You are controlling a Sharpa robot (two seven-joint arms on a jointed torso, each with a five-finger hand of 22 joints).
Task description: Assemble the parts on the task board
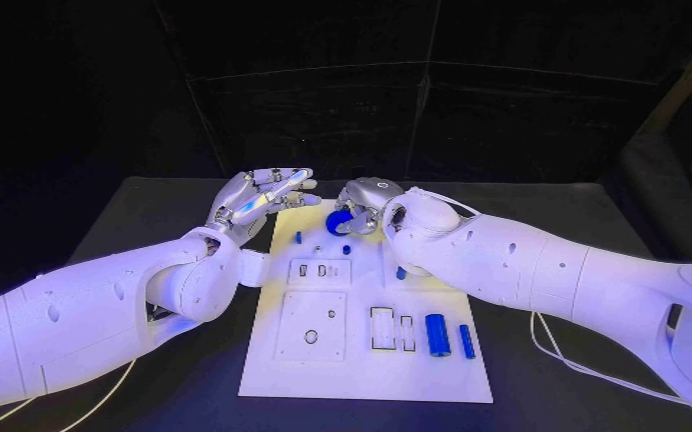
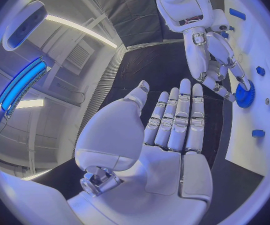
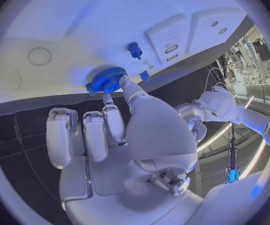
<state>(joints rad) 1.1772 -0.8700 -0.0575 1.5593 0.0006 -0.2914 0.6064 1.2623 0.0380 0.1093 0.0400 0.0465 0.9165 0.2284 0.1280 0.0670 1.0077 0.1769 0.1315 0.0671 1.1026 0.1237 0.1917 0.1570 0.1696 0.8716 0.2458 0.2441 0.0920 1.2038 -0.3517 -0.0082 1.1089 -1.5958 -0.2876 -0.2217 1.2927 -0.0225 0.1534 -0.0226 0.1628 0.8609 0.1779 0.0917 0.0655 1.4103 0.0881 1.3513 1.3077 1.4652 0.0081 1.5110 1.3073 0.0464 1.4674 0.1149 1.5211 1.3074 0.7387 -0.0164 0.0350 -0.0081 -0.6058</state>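
Observation:
The white task board (image 1: 361, 362) lies in the middle of the table. My right hand (image 1: 369, 202) is over the board's far end and pinches a blue toothed gear (image 1: 340, 222) between thumb and a finger. In the right wrist view the gear (image 3: 108, 80) sits close against the board (image 3: 60, 30), with the fingertips (image 3: 124, 83) on it. My left hand (image 1: 267, 195) hovers by the board's far left corner, fingers straight and apart, holding nothing. The left wrist view shows that open palm (image 2: 172, 125) facing the right hand (image 2: 216, 60) and the gear (image 2: 245, 96).
Two blue cylinders (image 1: 437, 335) (image 1: 467, 340) lie near the board's front right. Small blue pegs (image 1: 299, 237) (image 1: 348, 249) (image 1: 401, 273) stand near its far half, one peg (image 3: 135, 50) close to the gear. Rectangular recesses (image 1: 320, 271) and a square plate (image 1: 312, 325) mark the board's middle.

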